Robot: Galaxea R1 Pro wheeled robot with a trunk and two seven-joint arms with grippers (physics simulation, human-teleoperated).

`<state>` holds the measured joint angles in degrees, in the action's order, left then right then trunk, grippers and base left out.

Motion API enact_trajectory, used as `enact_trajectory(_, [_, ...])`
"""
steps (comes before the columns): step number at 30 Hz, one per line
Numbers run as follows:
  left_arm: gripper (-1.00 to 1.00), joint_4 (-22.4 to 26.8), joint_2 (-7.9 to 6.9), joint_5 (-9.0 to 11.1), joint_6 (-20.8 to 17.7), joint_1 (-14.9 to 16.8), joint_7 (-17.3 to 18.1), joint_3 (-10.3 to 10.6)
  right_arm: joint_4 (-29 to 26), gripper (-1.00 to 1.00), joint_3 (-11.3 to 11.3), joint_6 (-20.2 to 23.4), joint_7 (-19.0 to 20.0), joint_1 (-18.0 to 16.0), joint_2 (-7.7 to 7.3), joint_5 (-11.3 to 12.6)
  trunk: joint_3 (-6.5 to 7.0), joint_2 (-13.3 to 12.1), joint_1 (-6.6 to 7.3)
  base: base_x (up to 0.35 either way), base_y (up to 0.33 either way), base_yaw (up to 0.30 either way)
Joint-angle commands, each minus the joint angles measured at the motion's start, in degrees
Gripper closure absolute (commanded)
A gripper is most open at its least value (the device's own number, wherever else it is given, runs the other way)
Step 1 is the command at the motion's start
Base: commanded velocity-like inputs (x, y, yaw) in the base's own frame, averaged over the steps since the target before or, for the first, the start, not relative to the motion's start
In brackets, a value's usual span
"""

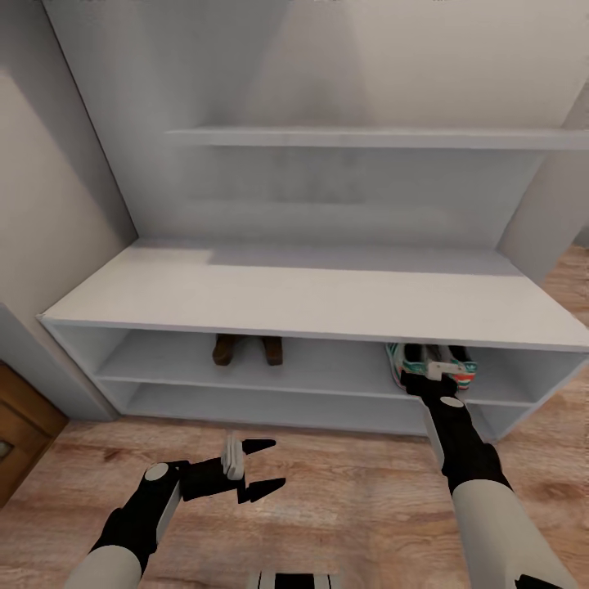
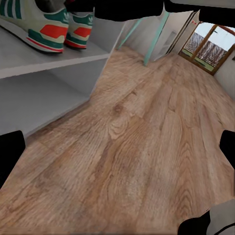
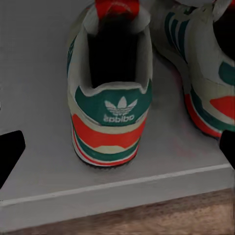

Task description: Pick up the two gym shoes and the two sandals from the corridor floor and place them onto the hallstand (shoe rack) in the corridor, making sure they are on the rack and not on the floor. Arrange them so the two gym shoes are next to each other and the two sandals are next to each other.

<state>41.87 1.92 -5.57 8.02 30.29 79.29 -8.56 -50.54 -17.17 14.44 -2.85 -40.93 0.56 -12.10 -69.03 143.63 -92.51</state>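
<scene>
Both sneakers (image 1: 431, 364) sit side by side on the rack's (image 1: 311, 303) upper shelf, right claw (image 1: 440, 372) released behind them (sandals (image 1: 248, 349) further left); left claw (image 1: 260, 472) spread over the floor (image 1: 360, 491).

My left arm sits low at the left of the head view, forearm angled in toward the middle, black wrist section leading to the left gripper (image 1: 266, 468). Its jaws stand well apart, the two black pointed fingers (image 1: 260, 447) aimed to my right, nothing between them. My right arm runs up from the lower right, white forearm, then black wrist, stretched forward and away from me. The right gripper (image 1: 439, 372) is at the far end of that reach; its jaws look spread, with black fingertips (image 3: 10, 152) at both edges of the right wrist view.
</scene>
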Motion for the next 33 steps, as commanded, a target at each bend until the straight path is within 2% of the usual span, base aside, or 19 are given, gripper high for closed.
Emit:
enact_trajectory(1, [-1.00,0.1,0.10,-0.6,0.6,0.0,0.2,-0.4,-0.1,-1.00,-0.1,0.3,0.0,0.0,0.05,-0.5,-0.04,0.0,0.04,-0.305,0.000,0.000])
enact_trajectory(22, [-1.00,0.1,0.10,-0.6,0.6,0.0,0.2,-0.4,-0.1,-1.00,-0.1,0.3,0.0,0.0,0.05,-0.5,-0.04,0.0,0.04,-0.334,0.001,0.000])
enact_trajectory(33, [-1.00,0.1,0.10,-0.6,0.6,0.0,0.3,-0.4,-0.1,-1.00,-0.1,0.3,0.0,0.0,0.05,-0.5,-0.04,0.0,0.04,-0.215,0.099,0.000])
